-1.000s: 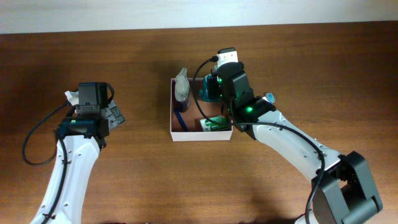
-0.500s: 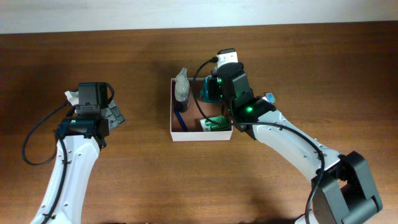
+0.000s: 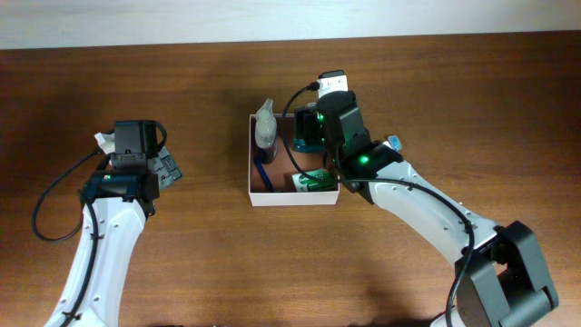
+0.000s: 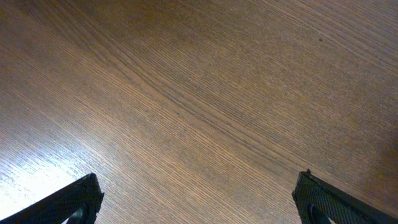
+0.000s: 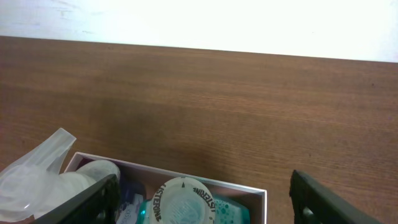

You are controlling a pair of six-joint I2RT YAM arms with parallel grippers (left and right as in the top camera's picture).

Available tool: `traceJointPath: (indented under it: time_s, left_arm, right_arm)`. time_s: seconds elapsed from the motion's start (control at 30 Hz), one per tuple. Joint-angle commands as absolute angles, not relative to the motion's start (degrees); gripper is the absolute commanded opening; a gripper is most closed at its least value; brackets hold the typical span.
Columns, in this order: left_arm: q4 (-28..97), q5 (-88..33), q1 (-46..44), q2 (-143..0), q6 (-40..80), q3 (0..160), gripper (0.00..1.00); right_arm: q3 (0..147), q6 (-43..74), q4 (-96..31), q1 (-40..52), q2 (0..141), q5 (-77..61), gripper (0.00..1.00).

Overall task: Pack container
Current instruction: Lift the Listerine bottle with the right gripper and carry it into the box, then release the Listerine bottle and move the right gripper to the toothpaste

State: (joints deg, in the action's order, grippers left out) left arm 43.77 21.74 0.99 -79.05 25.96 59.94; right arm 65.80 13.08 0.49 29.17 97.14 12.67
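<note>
- Hovering over the brown wooden surface (image 3: 209,254) at the far left, the left pincer (image 4: 199,199) is spread wide. Its two black fingers (image 4: 71,202) sit at the lower corners of its wrist view with only bare wood grain between them, and it grips nothing.
- Left arm and left pincer lie just where they did in the overhead view a second earlier.
- Mid-surface sits the square, shallow, lidless container (image 3: 290,198), with thin white walls and a reddish-brown inside, well apart from the left arm and unmoved since that earlier view.
- In its back left corner a clear plastic bottle top pokes over the rim, and just in front of it a thin blue stick (image 3: 260,173) lies aslant.
- A flat green packet (image 3: 315,181) lies in the front right corner.
- The teal mouthwash bottle (image 3: 307,136) with a round white cap (image 5: 183,200) stands inside the container at the back right.
- The right pincer (image 5: 205,200) hangs over that bottle with its dark fingers (image 5: 93,202) far apart, one to each side of the cap and touching neither it nor the walls, so the bottle is not gripped.
- Compared with a second ago, the right arm has barely shifted. Only the patch under its pincer looks different, with less teal showing at the bottle's left edge.
- A small light-blue thing (image 3: 393,142) lies just beside the right arm; it is too small to identify.
</note>
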Motion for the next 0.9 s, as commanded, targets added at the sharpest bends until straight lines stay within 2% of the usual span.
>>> traceJointPath:
  time_s: [0.0, 0.17, 0.33, 0.5, 0.63, 0.73, 0.87]
  left_arm:
    - [43.81, 22.74, 1.19, -78.08, 25.63, 61.17, 0.99]
    - [43.81, 22.74, 1.19, -78.11, 25.63, 61.17, 0.99]
    - [43.81, 22.74, 1.19, -78.11, 25.63, 61.17, 0.99]
    - [43.81, 22.74, 1.19, -78.11, 25.63, 61.17, 1.0]
    - [43.81, 22.74, 1.19, -78.08, 25.63, 61.17, 0.99]
    - [43.81, 22.74, 1.19, -78.11, 25.63, 61.17, 0.99]
    - [43.81, 22.74, 1.19, -78.08, 25.63, 61.17, 0.99]
  right_arm:
    - [66.83, 12.45, 0.93, 29.61, 95.92, 13.58, 0.8]
    - [66.83, 12.25, 0.54, 29.5, 90.94, 13.74, 0.81]
    - [66.83, 10.96, -5.41, 28.14, 82.91, 16.19, 0.82]
    - [66.83, 10.98, -20.88, 22.96, 75.72, 16.67, 0.89]
    - [66.81, 10.98, -34.28, 17.45, 75.0, 18.83, 1.0]
    - [66.65, 11.03, -42.76, 12.08, 76.49, 18.68, 0.99]
    - [65.78, 11.0, -45.78, 6.24, 80.71, 18.09, 0.99]
